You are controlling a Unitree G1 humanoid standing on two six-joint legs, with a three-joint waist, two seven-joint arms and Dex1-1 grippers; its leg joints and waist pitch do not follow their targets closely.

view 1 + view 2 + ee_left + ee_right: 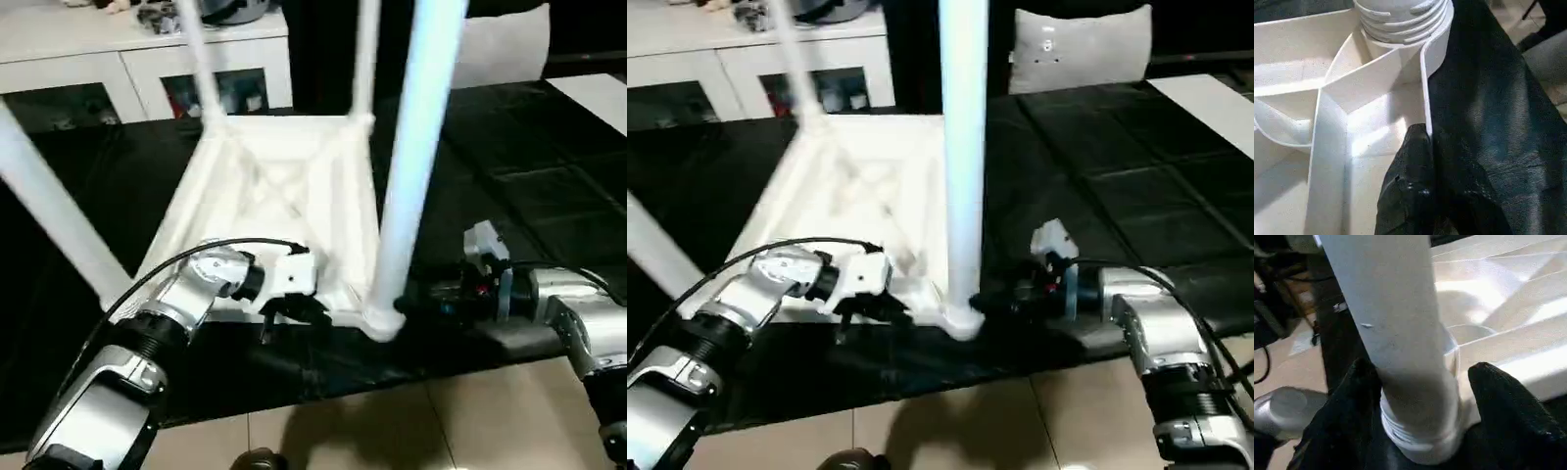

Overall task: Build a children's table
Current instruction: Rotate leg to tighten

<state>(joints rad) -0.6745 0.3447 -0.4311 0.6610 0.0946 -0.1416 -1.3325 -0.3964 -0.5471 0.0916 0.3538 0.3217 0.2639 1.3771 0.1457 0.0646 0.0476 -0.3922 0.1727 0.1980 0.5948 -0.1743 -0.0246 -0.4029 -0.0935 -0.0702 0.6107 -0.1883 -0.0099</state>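
The white children's table top (294, 162) lies upside down on a black mat, ribbed underside up. Legs stand in its corner sockets: one at the near right (416, 166), one slanting at the left (49, 206), two at the back (196, 49). My left gripper (289, 313) is shut on the top's near rim; its black finger (1410, 186) pinches the thin rim wall just below a threaded leg base (1400, 19). My right gripper (1420, 396) straddles the foot of the near right leg. One finger (1352, 401) touches the leg and the other (1508, 401) stands off it.
The black mat (509, 196) ends just in front of my grippers, with tiled floor (392, 421) below its edge. A white cabinet (127, 59) stands behind the table. A white cushion-like block (1078, 49) is at the back right, and a white sheet (598, 98) lies at the far right.
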